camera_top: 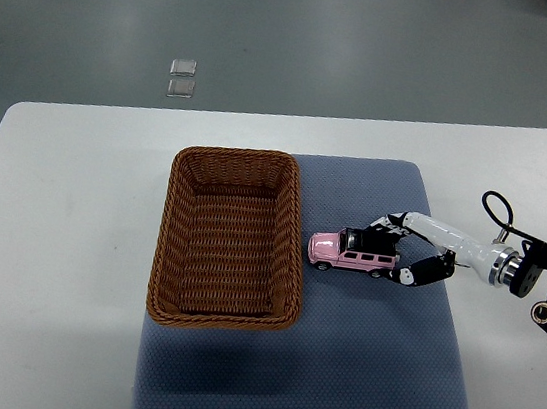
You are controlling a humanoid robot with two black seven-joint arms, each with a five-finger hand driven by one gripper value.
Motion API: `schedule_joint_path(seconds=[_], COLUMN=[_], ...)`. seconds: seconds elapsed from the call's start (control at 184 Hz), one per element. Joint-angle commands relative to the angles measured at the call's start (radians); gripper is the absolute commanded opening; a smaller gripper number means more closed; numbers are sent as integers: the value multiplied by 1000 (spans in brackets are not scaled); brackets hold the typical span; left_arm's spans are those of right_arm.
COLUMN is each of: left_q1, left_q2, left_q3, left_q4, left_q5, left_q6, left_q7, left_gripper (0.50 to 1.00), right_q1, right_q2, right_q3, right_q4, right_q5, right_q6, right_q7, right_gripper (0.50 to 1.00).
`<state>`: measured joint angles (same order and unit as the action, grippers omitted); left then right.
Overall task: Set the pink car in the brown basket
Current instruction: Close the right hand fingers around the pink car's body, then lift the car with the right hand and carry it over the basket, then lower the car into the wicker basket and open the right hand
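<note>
The right hand reaches in from the right edge across the white table, its black-and-white fingers curled around the rear of the pink car — one finger over the roof side, another below by the back wheel — so it pinches the toy. The car sits level on the blue-grey mat, nose pointing left, just beside the right wall of the brown basket but outside it. The basket rests on the mat's left part, with nothing visible inside. Two small clear squares lie on the floor beyond the table.
</note>
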<state>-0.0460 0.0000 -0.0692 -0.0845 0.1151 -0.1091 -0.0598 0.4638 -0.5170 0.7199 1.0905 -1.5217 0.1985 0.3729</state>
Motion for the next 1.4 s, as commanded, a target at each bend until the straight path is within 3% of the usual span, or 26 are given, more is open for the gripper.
schedule_joint_path(seconds=[0.0, 0.387, 0.725, 0.997, 1.395], left_q1=[0, 0, 0, 0, -2], left_q2=[0, 0, 0, 0, 0], left_q3=[-1, -1, -1, 0, 0], left_q4=[0, 0, 0, -1, -1], left_q5=[0, 0, 0, 0, -2], left_q6=[0, 0, 0, 0, 0], left_q7=[0, 0, 0, 0, 0], left_gripper=[1000, 1000, 1000, 1000, 1000], right_q1=[1, 15, 147, 283, 365], right_q2=[-3, -31, -3, 115, 291], right_q3=[6, 35, 18, -188, -274], right_q4=[0, 11, 9, -49, -153], right_q5=[6, 70, 106, 104, 101], right_q6=[-4, -77, -68, -63, -62], right_q7=[21, 70, 69, 77, 75], right_gripper=[507, 500, 500, 500, 500])
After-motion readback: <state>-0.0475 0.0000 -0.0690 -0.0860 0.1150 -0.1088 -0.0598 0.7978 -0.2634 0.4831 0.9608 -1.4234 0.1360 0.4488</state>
